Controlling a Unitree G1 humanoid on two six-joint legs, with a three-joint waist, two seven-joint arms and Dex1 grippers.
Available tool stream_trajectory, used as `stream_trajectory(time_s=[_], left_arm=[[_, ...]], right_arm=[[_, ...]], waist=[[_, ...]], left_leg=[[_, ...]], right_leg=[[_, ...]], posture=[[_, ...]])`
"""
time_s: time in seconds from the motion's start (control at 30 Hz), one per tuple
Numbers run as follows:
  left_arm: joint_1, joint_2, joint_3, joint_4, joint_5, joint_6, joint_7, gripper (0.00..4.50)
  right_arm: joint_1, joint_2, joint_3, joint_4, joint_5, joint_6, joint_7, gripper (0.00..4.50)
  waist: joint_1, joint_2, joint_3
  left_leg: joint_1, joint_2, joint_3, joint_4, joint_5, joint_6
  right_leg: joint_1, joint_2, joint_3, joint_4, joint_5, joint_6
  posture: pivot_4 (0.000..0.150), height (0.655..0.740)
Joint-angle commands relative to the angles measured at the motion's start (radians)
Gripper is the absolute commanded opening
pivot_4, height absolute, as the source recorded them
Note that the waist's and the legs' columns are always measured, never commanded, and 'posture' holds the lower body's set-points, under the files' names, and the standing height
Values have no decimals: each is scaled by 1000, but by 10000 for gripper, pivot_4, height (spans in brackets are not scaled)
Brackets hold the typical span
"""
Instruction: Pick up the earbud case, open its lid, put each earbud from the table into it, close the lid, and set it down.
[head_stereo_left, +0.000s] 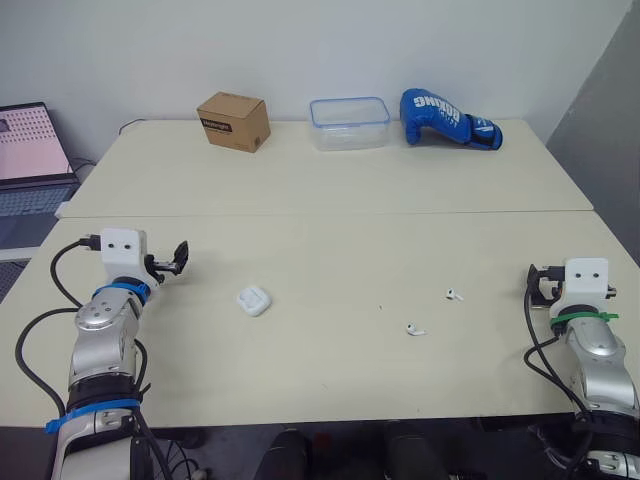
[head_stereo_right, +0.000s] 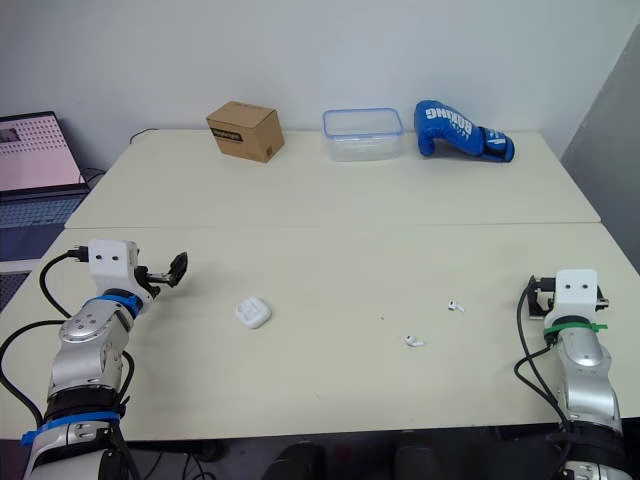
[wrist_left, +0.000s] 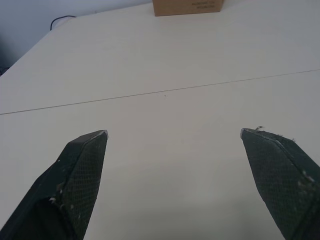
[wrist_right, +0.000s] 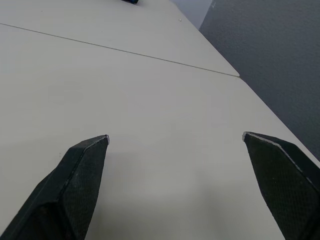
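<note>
The white earbud case (head_stereo_left: 254, 300) lies lid-down-closed on the cream table (head_stereo_left: 330, 250), left of centre. Two white earbuds lie loose to its right: one (head_stereo_left: 455, 294) farther out, the other (head_stereo_left: 415, 329) nearer the front edge. My left gripper (head_stereo_left: 178, 258) hovers low at the table's left side, a short way left of the case, open with nothing between its fingers (wrist_left: 85, 160). At the right side my right gripper (head_stereo_left: 539, 283) sits beyond the earbuds, also open and empty, as its wrist view's wide-apart fingers (wrist_right: 80, 170) show.
Along the far edge stand a cardboard box (head_stereo_left: 234, 121), a clear plastic container (head_stereo_left: 349, 123) and a blue boxing glove (head_stereo_left: 448, 118). A laptop (head_stereo_left: 30, 150) sits off the table at far left. A seam (head_stereo_left: 330, 214) runs across between two table halves.
</note>
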Motion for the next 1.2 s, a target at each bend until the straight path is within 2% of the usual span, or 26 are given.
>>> stream_trajectory(time_s=[0.03,0.4,0.5,0.63,0.8,0.9,1.0,1.2], left_arm=[[-18,40,-4,11,25,-16,12,44759],[-30,48,9,5,-19,6,-33,44759],[-5,71,-1,-54,-59,49,-127,44759],[54,159,-7,-225,-180,212,-344,44759],[123,336,-72,-494,-336,520,-581,44759],[138,394,-149,-608,-349,616,-622,44759],[131,393,-240,-655,-303,637,-618,44759],[127,361,-371,-645,-189,632,-556,44759]], right_arm=[[-1,-14,-29,-45,10,-15,-12,45000],[6,-11,-30,-63,11,-11,-22,45000],[-20,-47,0,-49,-3,-36,24,45000],[-98,-97,74,-40,44,-37,212,45000],[-184,-115,234,-122,188,20,586,45000],[-214,-99,351,-211,259,119,742,45000],[-231,-72,474,-306,315,220,858,45000],[-267,-22,586,-437,350,338,908,45000]], waist=[[0,0,0],[0,0,0],[-1,0,0],[-9,0,0],[-25,0,0],[-24,1,1],[-23,0,1],[-17,0,1]], left_leg=[[0,0,0,0,0,0],[0,0,0,0,0,0],[0,0,0,0,0,0],[0,0,1,0,0,0],[1,3,0,-1,0,0],[2,3,-1,-4,0,0],[2,3,-2,-4,0,0],[2,3,-2,-4,0,0]], right_leg=[[0,0,0,0,0,0],[0,0,0,0,0,0],[0,0,0,0,0,0],[0,0,0,0,0,0],[0,3,0,0,0,-1],[1,3,0,0,-1,-1],[1,3,0,0,-1,-1],[0,4,0,0,-1,-1]], posture=[[1500,7400],[1500,7400],[1500,7400],[1500,7400],[1500,7400],[1500,7400],[1500,7400],[1500,7400]])
